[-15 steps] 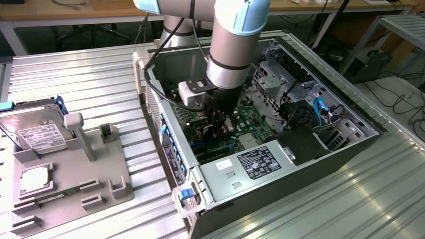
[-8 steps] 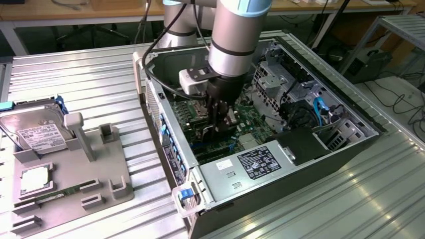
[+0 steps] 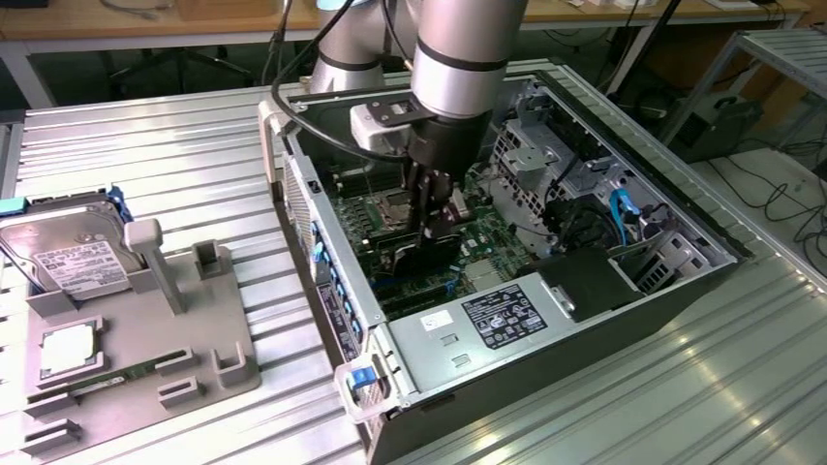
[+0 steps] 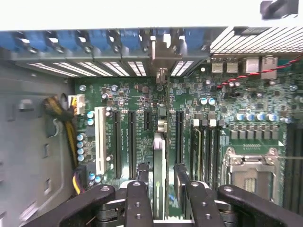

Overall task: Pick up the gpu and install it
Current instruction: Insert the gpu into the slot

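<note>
Arm reaches down into open PC case (image 3: 387, 339). Gripper (image 4: 159, 177) part open around gpu (image 4: 159, 161) edge-on btwn both fingers (image 4: 142, 174), card upright over green motherboard (image 4: 128, 101), among the long black slots. Hard drive (image 3: 65, 250) on grey tray (image 3: 194, 334), exterior view's left.

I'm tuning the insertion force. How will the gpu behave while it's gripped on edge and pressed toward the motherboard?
The gpu looks like a thin flat board, so probably stiff along its length but apt to tilt sideways in the gripper. Held edge-on between the fingers, it may slip if pushed hard. Its bracket stands near the case's rear slot openings and could catch there.
</note>
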`<move>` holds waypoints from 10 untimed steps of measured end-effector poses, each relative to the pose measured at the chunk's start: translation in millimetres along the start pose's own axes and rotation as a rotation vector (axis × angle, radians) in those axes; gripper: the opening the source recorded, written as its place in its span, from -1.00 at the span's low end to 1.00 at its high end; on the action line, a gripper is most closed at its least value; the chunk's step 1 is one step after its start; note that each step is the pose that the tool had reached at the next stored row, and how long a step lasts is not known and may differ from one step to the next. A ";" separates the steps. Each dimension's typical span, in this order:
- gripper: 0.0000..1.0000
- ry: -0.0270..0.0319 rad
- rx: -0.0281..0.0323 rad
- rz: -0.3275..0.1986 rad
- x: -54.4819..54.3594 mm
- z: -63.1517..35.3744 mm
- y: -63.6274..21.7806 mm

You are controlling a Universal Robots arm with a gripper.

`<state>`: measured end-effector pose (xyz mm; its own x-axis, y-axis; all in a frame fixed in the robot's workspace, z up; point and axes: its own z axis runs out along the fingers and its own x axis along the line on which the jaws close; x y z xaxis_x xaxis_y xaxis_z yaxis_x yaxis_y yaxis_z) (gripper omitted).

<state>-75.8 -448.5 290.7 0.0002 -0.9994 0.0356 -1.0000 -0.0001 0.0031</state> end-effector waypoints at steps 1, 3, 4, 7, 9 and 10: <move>-0.29 0.0002 -0.0001 0.000 0.0 0.0 0.0; -0.33 0.0001 0.0000 0.000 0.0 0.0 0.0; -0.46 0.0001 0.0000 0.000 0.0 0.0 0.0; -0.79 0.0001 0.0000 0.000 0.0 0.0 0.0; -0.79 0.0001 0.0000 0.000 0.0 0.0 0.0; -0.79 0.0000 0.0000 0.000 0.0 0.0 0.0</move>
<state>-75.8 -448.5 290.7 0.0002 -0.9994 0.0356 -1.0000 -0.0001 0.0031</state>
